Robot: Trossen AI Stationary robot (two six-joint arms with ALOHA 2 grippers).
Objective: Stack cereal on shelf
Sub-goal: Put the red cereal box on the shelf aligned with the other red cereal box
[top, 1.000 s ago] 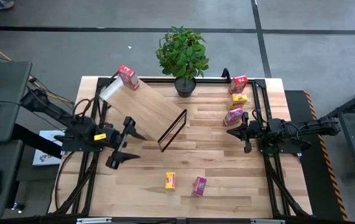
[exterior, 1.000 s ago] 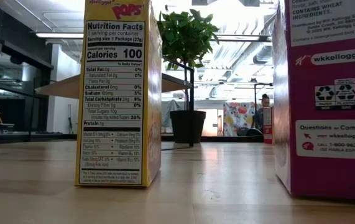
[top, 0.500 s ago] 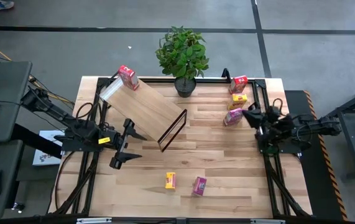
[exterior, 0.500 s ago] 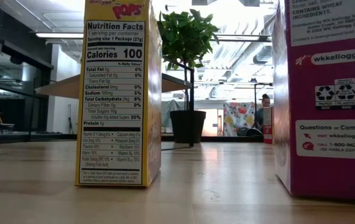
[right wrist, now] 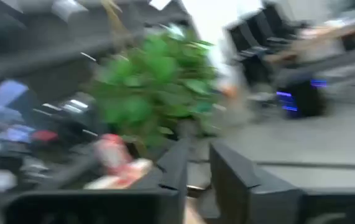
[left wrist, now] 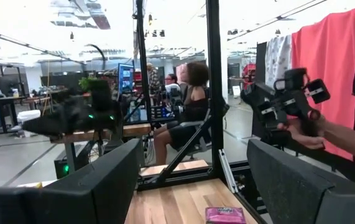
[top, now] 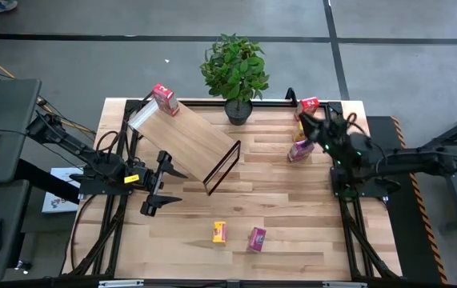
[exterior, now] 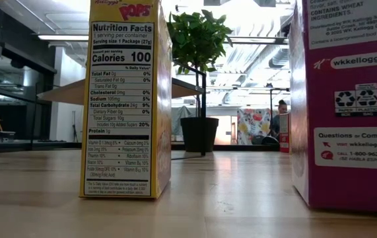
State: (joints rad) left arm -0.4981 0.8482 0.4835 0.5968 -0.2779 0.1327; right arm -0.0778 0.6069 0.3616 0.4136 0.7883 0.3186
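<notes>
Left gripper (top: 154, 194): fingers spread apart, held beside the shelf (top: 186, 141). Right gripper (top: 306, 122): positioned over the yellow box by the red box (top: 310, 103); fingers slightly open.

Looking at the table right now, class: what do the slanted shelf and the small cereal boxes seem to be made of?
The shelf: pale wood board, matte, grain lines visible; its frame looks like thin black metal. The yellow cereal box: printed cardboard, probably, with flat panels, crisp folded edges and a slight sheen.

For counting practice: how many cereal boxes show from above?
6: red box on the shelf; second red box, yellow box and magenta box by the right hand; yellow box and front magenta box nearer. The hand partly hides one.
</notes>
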